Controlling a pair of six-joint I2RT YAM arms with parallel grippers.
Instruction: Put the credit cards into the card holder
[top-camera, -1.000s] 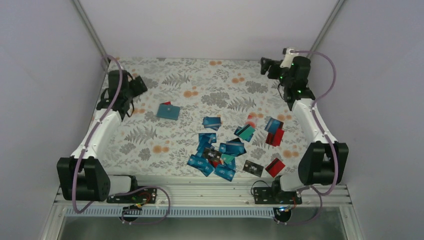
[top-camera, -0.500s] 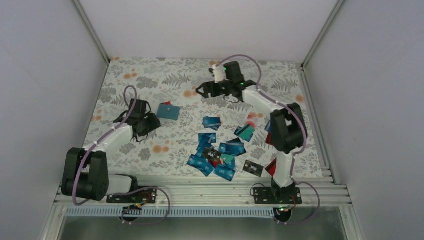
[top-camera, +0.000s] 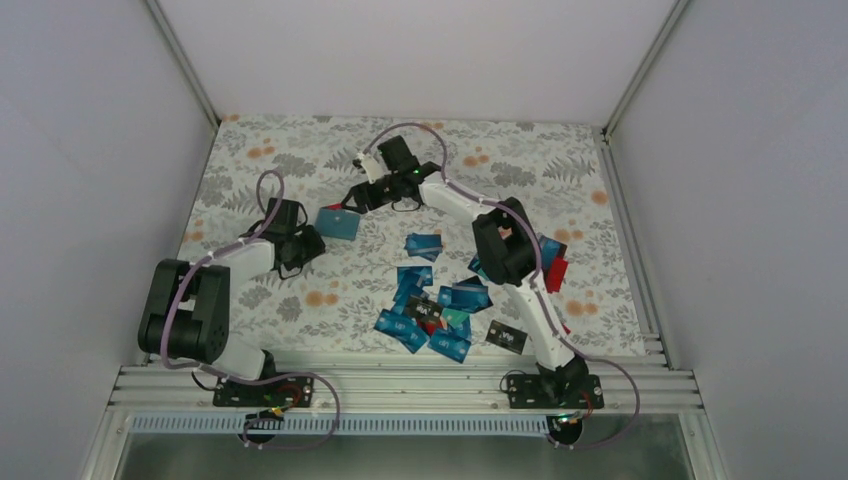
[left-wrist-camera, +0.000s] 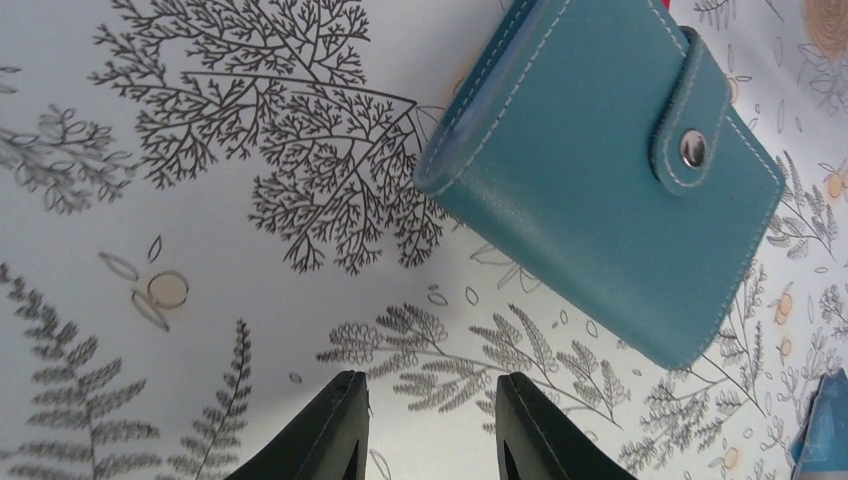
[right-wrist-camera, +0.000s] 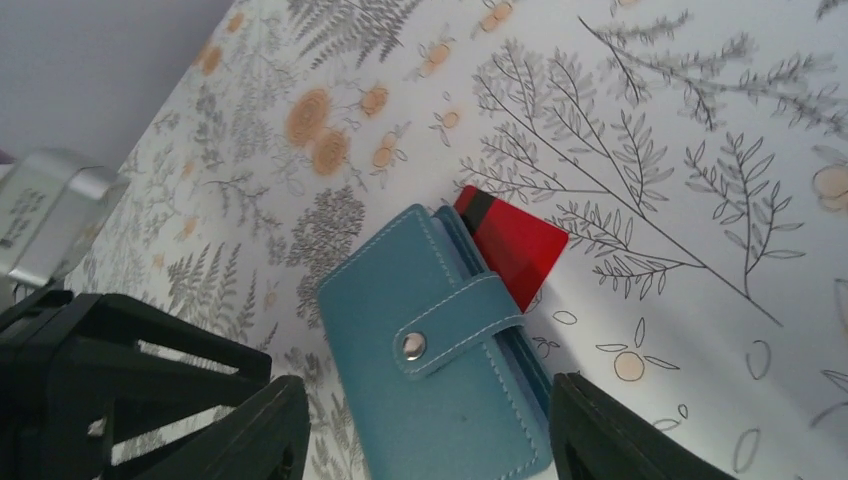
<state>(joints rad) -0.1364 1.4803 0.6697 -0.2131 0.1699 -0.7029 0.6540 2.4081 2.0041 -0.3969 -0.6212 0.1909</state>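
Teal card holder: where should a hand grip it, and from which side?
Probably from above, pinching the flat teal leather card holder across its two plain stitched edges, avoiding the snap strap and the red plastic card poking out. It lies flat and closed, leaving only edges.

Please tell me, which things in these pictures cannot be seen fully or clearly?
Red card: right wrist view, the card holder covers most of it; under or inside, I cannot tell.
Card holder's pockets: snapped shut in both wrist views.
Credit cards: top view, print too small; the right arm covers some.
Left gripper: left wrist view, bottom edge cuts all but the fingertips.
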